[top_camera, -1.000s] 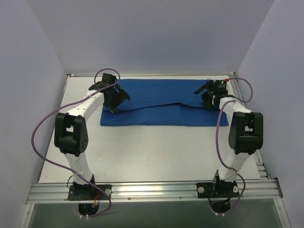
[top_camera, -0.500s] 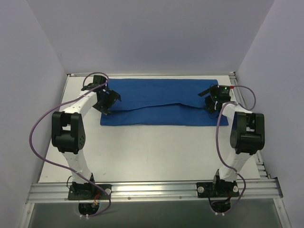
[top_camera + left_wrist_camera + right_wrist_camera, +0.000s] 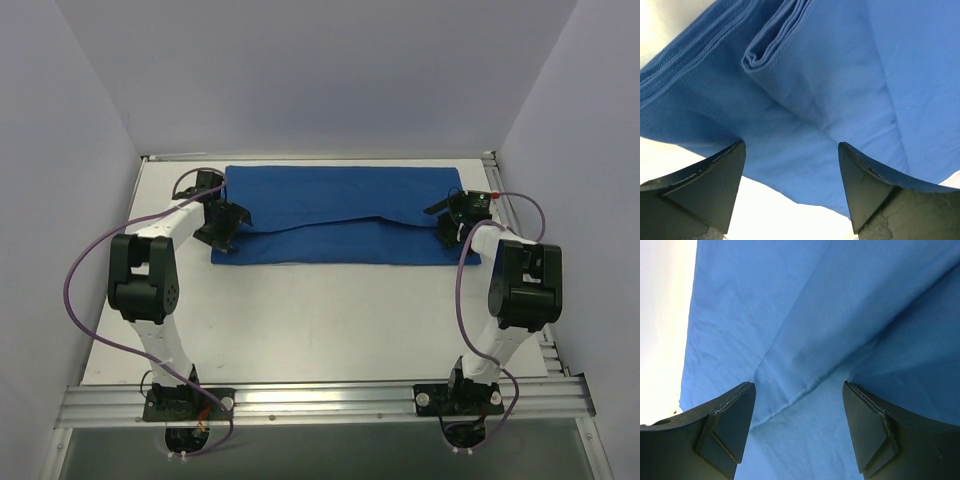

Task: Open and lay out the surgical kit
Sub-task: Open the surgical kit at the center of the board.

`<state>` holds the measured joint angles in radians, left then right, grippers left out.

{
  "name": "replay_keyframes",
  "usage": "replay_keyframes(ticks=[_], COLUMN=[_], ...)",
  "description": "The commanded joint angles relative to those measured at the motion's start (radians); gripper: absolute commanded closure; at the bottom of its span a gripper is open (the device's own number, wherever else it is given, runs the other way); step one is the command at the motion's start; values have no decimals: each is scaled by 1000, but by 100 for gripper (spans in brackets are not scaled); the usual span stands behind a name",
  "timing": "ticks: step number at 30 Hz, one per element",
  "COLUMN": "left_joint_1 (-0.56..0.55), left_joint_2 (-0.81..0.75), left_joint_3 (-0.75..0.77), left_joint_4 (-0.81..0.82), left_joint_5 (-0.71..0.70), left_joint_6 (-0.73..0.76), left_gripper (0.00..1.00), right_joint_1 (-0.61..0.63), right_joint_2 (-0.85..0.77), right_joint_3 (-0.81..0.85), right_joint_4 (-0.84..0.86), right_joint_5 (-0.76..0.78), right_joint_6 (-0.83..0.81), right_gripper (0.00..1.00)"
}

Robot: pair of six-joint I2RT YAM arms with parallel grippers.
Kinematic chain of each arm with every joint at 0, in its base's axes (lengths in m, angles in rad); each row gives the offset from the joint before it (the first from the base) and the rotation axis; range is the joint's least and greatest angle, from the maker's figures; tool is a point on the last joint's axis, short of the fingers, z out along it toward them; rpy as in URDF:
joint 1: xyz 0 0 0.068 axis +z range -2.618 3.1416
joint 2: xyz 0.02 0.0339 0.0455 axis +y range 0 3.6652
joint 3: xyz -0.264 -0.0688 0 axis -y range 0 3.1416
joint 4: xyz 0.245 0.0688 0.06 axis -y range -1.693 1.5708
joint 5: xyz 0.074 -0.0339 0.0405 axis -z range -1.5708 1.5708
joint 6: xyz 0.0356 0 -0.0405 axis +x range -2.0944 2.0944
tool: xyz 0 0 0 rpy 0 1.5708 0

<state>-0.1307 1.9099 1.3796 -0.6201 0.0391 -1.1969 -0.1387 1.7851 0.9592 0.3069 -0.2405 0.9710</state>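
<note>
The surgical kit's royal-blue cloth lies as a wide folded rectangle at the back of the table, a fold line running across it. No forceps or tweezers show. My left gripper is open at the cloth's left end; the left wrist view shows folded layers of the cloth just past its fingertips. My right gripper is open over the cloth's right end; the right wrist view shows a hemmed edge of the cloth between its fingers.
The white table stretches from the cloth to the aluminium rail at the near edge. Pale walls close in the left, right and back. Purple cables loop beside both arms.
Both grippers have moved outward and lower, to the left and right ends of the cloth. The cloth's ends have not moved.
</note>
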Motion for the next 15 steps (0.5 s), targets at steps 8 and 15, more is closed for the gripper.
replay_keyframes(ticks=[8,15], left_joint_1=[48,62], left_joint_2=[14,63], left_joint_3=[-11,13], left_joint_4=[143,174], left_joint_5=[2,22], left_joint_6=[-46,-61], left_gripper=[27,38], right_joint_1=[-19,-24], right_joint_2=[0,13], right_joint_3=[7,10], right_joint_4=[72,86], right_joint_5=[-31,-34], right_joint_6=[-20,-35], right_gripper=[31,32])
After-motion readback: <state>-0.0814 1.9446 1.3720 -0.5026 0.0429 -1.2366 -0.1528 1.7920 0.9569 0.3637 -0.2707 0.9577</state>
